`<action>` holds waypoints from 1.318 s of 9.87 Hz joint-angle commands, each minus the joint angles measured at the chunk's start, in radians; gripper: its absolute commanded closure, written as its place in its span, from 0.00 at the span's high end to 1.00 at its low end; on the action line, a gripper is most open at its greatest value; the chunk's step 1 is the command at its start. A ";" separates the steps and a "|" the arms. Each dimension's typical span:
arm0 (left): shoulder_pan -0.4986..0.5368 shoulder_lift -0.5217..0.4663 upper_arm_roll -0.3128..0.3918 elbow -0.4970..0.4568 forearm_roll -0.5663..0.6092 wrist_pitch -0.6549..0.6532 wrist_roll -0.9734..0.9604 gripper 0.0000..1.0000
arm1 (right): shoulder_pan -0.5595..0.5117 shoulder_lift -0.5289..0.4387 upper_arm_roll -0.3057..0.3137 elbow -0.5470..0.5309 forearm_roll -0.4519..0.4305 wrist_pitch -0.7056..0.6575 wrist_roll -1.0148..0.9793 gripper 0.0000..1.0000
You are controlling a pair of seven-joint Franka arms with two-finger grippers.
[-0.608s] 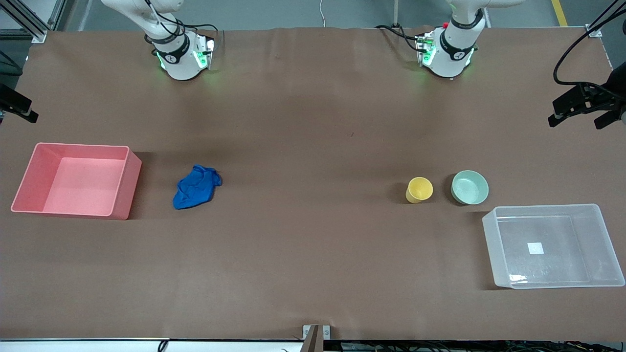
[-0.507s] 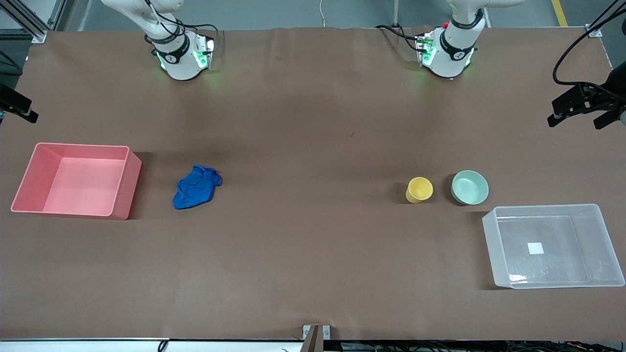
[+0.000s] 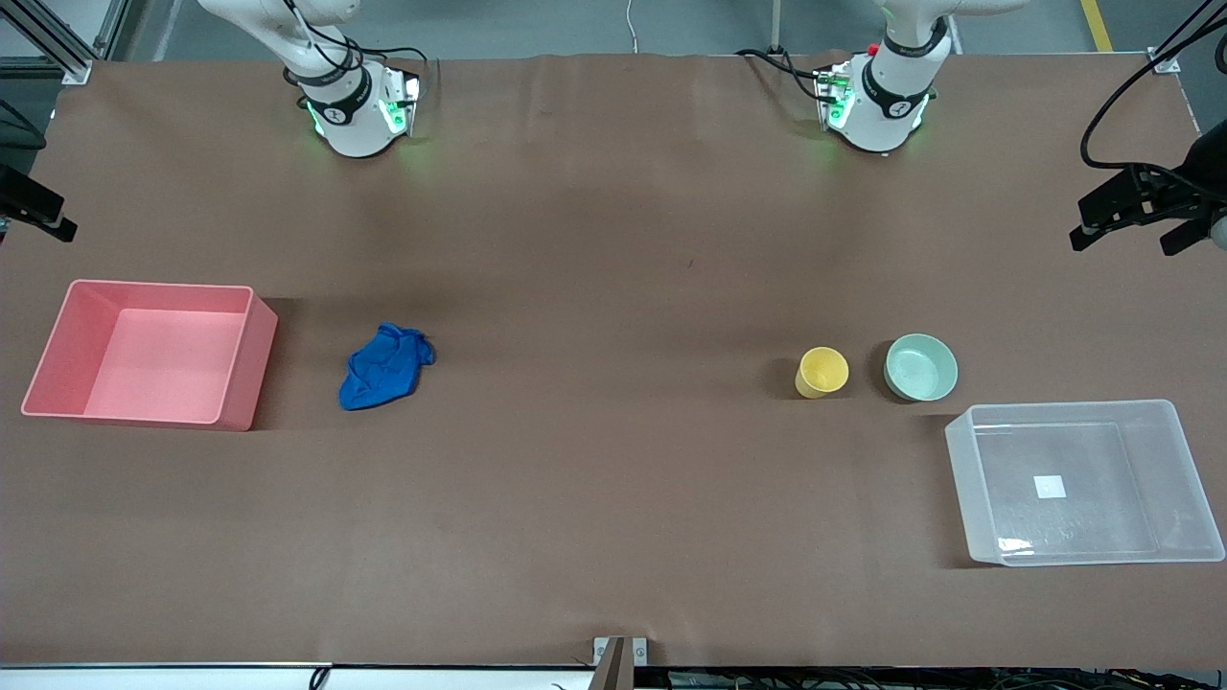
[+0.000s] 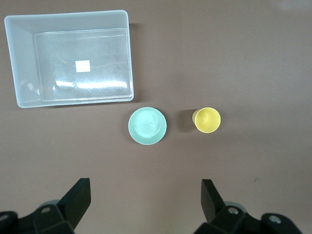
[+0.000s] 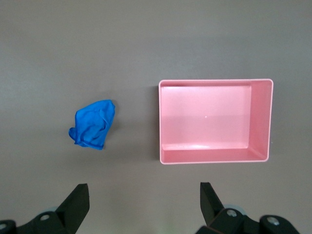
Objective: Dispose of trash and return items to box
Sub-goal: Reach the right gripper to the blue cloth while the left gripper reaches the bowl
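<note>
Nothing is done: blue cloth (image 3: 385, 367), yellow cup (image 3: 821, 372) and green bowl (image 3: 920, 367) lie on the bench (image 3: 613, 240), clear box (image 3: 1083, 481) empty; left pincer (image 4: 145, 200) and right pincer (image 5: 144, 202) high, wide, empty.

You have a brown table (image 3: 613, 240) with a pink bin (image 3: 57, 364) and blue cloth wad (image 3: 383, 366) at frame left. At lower right sit the yellow cup (image 3: 821, 372), mint bowl (image 3: 921, 367) and clear tub (image 3: 1189, 479), all directly on it.
</note>
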 commanded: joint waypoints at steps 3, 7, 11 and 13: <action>0.018 0.067 0.003 -0.053 -0.002 0.063 0.008 1.00 | -0.001 0.106 0.178 -0.141 0.008 0.174 0.312 1.00; 0.044 0.093 0.002 -0.355 -0.013 0.407 0.030 1.00 | 0.032 0.201 0.248 -0.510 -0.009 0.683 0.468 1.00; 0.044 0.286 0.002 -0.445 -0.010 0.629 0.045 0.98 | 0.052 0.398 0.248 -0.588 -0.055 0.898 0.523 1.00; 0.044 0.354 0.003 -0.465 -0.007 0.651 0.053 0.97 | 0.049 0.446 0.248 -0.620 -0.069 0.979 0.525 1.00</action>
